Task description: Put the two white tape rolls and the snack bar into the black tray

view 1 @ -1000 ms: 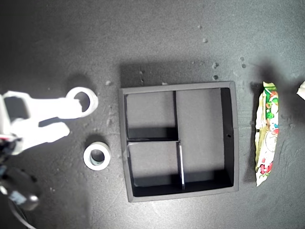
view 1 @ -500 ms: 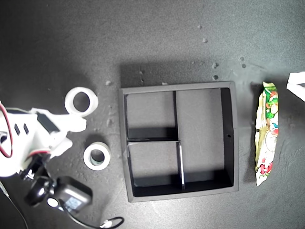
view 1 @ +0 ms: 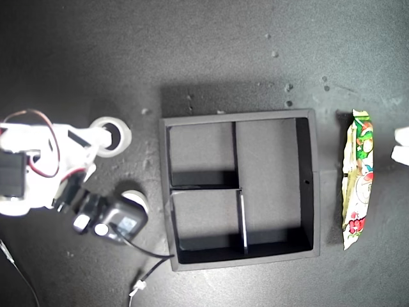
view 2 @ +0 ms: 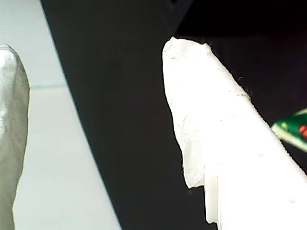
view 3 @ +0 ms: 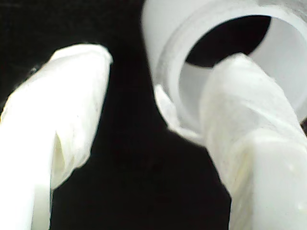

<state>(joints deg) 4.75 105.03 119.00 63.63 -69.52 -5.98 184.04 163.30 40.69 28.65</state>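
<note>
At the exterior view's left, the second claw (view 3: pixel 158 129) stood spread, one finger through the wide white ring-shaped tape roll (view 1: pixel 112 136); closing crookedly could flick it away. Square black tray (view 1: pixel 307 179) empty. Beyond it the green-white-red wrapped snack bar (view 1: pixel 358 179), untouched; first claw (view 2: pixel 96 120) parted, empty.

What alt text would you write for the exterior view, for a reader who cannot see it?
My second gripper reaches over a white tape roll at the exterior view's left, beside an empty black tray. A second roll is partly hidden by the arm; the snack bar lies at the tray's right.
</note>
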